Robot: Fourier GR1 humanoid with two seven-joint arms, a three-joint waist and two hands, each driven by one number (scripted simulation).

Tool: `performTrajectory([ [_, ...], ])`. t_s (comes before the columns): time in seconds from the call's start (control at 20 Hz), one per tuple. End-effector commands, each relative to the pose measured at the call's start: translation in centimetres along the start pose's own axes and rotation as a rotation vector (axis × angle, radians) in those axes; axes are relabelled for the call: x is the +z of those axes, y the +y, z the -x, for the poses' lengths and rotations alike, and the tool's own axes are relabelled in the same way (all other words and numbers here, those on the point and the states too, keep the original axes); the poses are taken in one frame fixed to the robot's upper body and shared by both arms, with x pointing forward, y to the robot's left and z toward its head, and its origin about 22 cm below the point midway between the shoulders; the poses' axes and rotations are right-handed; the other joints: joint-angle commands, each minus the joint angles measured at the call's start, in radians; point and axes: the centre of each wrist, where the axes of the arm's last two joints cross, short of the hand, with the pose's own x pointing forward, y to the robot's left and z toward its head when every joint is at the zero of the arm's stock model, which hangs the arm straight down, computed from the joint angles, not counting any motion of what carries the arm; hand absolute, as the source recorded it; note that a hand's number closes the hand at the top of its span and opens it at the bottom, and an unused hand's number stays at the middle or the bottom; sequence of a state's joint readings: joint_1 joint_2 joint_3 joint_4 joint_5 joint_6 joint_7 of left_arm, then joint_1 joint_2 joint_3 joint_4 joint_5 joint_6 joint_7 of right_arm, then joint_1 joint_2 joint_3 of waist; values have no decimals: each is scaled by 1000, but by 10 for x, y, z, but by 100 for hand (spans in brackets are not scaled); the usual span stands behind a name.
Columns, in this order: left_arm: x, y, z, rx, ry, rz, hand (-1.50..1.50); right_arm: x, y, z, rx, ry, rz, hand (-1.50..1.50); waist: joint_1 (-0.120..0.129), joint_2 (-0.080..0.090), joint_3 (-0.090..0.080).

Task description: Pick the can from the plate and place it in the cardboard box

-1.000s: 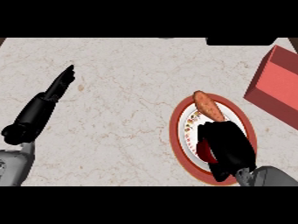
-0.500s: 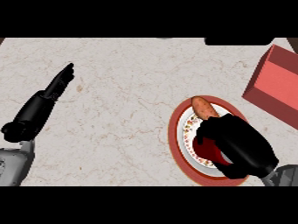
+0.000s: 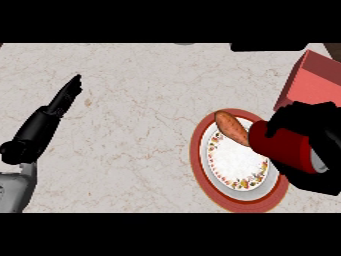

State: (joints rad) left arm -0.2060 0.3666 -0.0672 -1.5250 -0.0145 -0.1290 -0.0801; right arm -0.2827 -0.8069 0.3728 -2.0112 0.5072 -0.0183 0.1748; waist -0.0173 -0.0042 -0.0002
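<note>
Head view: my right hand (image 3: 328, 145), curled round the can (image 3: 282, 147), has lifted it off the plate (image 3: 236, 197); box (image 3: 322, 85) next.

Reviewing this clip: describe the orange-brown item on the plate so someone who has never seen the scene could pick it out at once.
On the marble counter, look right of centre for the round plate with a red rim. The item is a long orange-brown piece, like a sweet potato, lying across the plate's upper edge. Unlike the red can held beside it by the right hand, it is slim, tapered and untouched.
</note>
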Motion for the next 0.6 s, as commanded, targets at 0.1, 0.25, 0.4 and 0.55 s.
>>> performTrajectory([
  [0.1, 4, -6, 2, -8, 0, -2, 0, 1, -47, 31, -115, 270, 208, 150, 2, 0, 0],
  [0.25, 2, -13, -9, 3, -18, 20, 0, -2, -68, 64, -119, 364, 242, 150, 18, 3, 1],
  [0.4, -20, 2, -8, 5, -9, -13, 0, -6, -88, 87, -129, 426, 287, 150, 13, 7, 0],
  [0.55, -1, 1, -4, -13, -24, 12, 0, -4, -99, 132, -140, 481, 285, 150, 29, 7, 0],
])
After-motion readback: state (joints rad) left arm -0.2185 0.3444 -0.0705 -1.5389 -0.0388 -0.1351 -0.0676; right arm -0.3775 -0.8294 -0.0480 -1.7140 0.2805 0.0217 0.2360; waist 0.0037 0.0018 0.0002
